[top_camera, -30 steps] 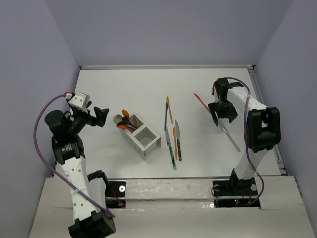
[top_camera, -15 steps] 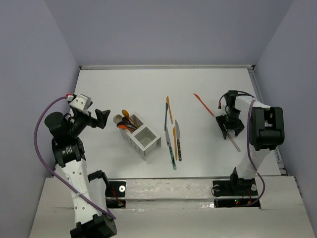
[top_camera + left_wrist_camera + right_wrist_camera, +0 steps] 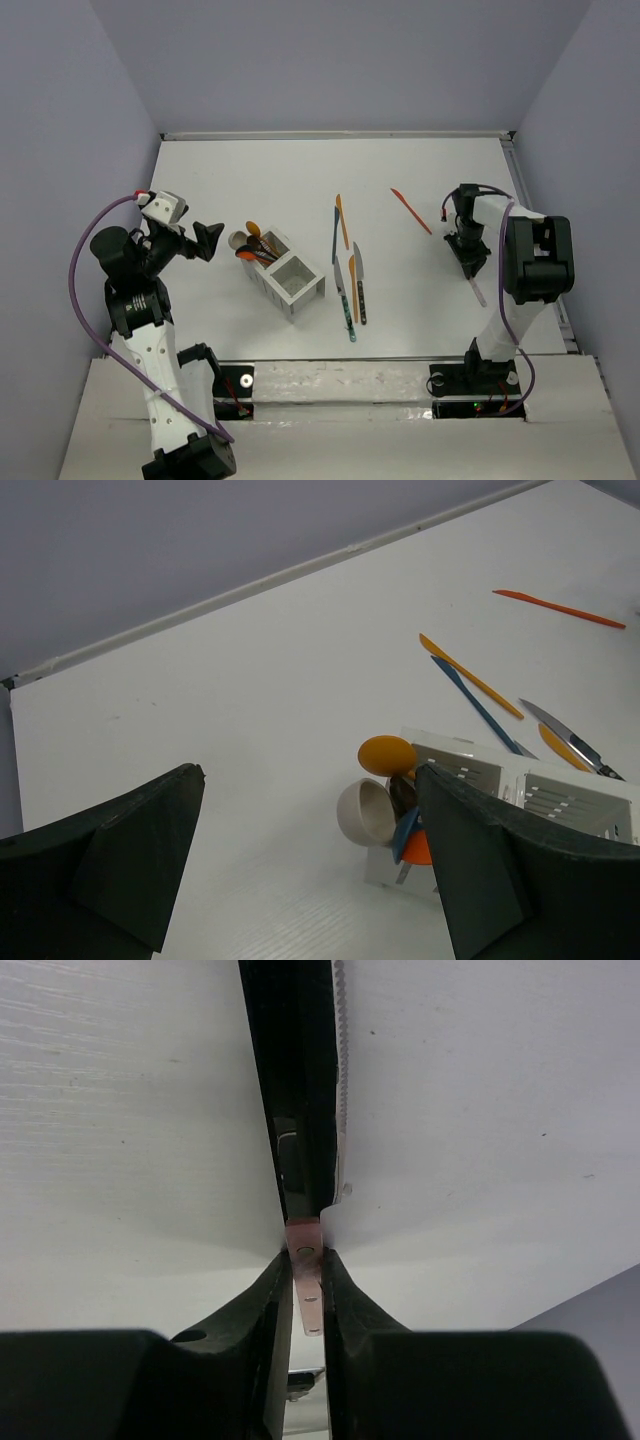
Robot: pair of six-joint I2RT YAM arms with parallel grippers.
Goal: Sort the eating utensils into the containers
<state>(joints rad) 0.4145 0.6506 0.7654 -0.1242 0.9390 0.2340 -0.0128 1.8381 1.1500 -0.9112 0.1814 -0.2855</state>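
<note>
Left of centre on the tabletop (image 3: 300, 170) sits the white box (image 3: 309, 298), its long axis running from far-left to near-right. Its far-left compartment (image 3: 279, 240) holds a bunch of spoons (image 3: 255, 246) whose bowls stick up and lean outward, an orange spoon (image 3: 387, 754) and a beige spoon (image 3: 362, 812) among them. The near-right compartment (image 3: 294, 281) shows its bare floor.

Just right of the box, the loose knives (image 3: 353, 285) lie almost parallel, their long axes running far to near. A red knife (image 3: 411, 210) lies apart further right, slanting from far-left to near-right.

The right tool (image 3: 467, 258) is down at the tabletop with its fingers closed tight on the middle of a pale knife (image 3: 478, 290). That knife's handle points out from the tool toward the near-right, and whether it is off the surface cannot be told. The left tool (image 3: 207, 240) hangs wide open left of the box, holding nothing.
</note>
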